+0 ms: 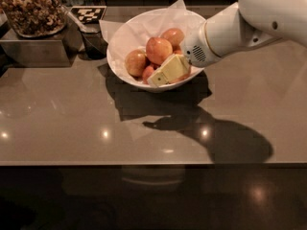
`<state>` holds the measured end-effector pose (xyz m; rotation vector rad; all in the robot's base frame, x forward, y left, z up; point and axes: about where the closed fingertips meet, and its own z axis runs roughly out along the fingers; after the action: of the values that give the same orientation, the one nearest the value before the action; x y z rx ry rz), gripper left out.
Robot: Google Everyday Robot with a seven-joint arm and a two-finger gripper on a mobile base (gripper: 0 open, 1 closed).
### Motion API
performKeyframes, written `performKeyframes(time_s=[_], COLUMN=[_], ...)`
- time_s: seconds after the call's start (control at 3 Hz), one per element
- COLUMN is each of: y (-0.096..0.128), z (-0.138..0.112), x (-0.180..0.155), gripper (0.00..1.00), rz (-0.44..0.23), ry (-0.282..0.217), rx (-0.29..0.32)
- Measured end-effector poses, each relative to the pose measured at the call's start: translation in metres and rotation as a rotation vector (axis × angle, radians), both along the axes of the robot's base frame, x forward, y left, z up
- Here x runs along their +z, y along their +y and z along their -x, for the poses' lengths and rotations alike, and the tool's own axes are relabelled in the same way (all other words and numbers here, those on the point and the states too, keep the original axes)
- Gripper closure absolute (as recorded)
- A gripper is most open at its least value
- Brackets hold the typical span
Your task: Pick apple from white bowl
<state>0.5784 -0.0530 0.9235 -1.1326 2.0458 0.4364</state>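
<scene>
Apple point(159, 50) red-orange, round, topmost in white bowl point(113, 67); tool point(162, 75) just beside, opening unclear.

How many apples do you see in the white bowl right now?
5: left apple, middle apple, back apple, a darker front apple, and one partly behind the gripper, which sits in the white bowl and may hide more.

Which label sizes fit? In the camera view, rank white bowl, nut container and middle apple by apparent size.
1. White bowl.
2. Nut container, partly cropped.
3. Apple, beside the gripper inside the bowl.
</scene>
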Motion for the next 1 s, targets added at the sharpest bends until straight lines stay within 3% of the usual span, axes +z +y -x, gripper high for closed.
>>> performKeyframes(time_s=[0.67,1.0], y=[-0.018,-0.03], z=[-0.011,-0.017], x=[-0.005,-0.005], gripper=[0.06,0.13], rz=[0.053,0.073], ry=[-0.002,-0.011], rx=[0.012,0.001])
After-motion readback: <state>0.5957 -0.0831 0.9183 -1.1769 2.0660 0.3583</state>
